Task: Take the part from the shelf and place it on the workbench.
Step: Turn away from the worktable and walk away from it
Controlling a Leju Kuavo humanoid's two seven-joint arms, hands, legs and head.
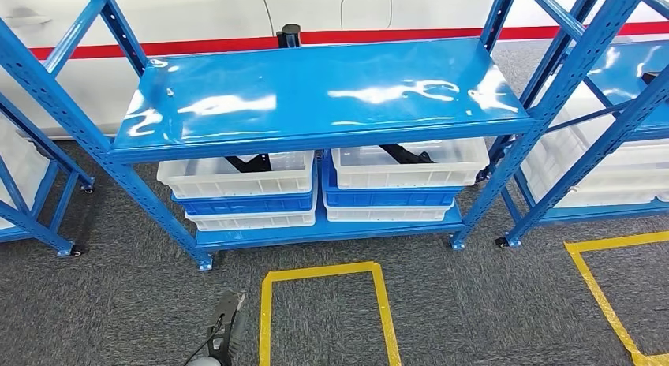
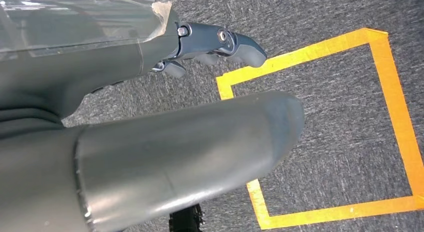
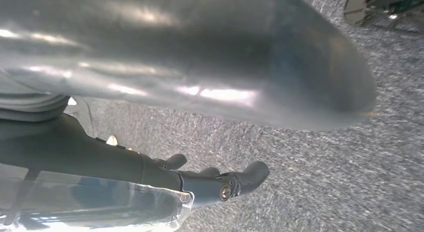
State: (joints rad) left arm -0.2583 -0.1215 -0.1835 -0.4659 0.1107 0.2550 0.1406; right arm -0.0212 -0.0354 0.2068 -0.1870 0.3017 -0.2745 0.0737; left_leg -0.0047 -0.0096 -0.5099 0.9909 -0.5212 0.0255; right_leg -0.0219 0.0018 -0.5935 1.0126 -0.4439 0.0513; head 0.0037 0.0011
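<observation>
Two hands hang low over grey carpet, neither holding anything. Left hand (image 2: 165, 117): thick grey thumb in the foreground, darker fingers (image 2: 240, 47) stretched out and apart from it, nothing between them; in the head view the same left hand (image 1: 225, 323) shows at the lower edge, pointing down beside a yellow tape rectangle (image 1: 323, 273) marked on the floor. Right hand (image 3: 200, 92): thumb large and blurred close to the lens, dark fingers (image 3: 245, 178) extended and loosely spread over bare carpet, touching nothing.

Beyond the hands stands one blue steel shelf unit (image 1: 323, 137) on small feet, with a glossy upper deck and a lower deck. On the lower deck sit two stacks of bins side by side — each stack reads, top to bottom, white bin, blue bin, white bin, giving six bins in all. The top left white bin (image 1: 237, 175) holds one dark part (image 1: 248, 162), partly hidden under the upper deck; the top right white bin (image 1: 410, 165) holds a second dark part (image 1: 406, 154), likewise half covered. Both parts lie well apart from either hand.

Two further blue racks flank the unit — one at the left edge (image 1: 31, 184), one at the right (image 1: 599, 106) carrying white bins. A second yellow tape outline (image 1: 599, 287) lies at the lower right.
</observation>
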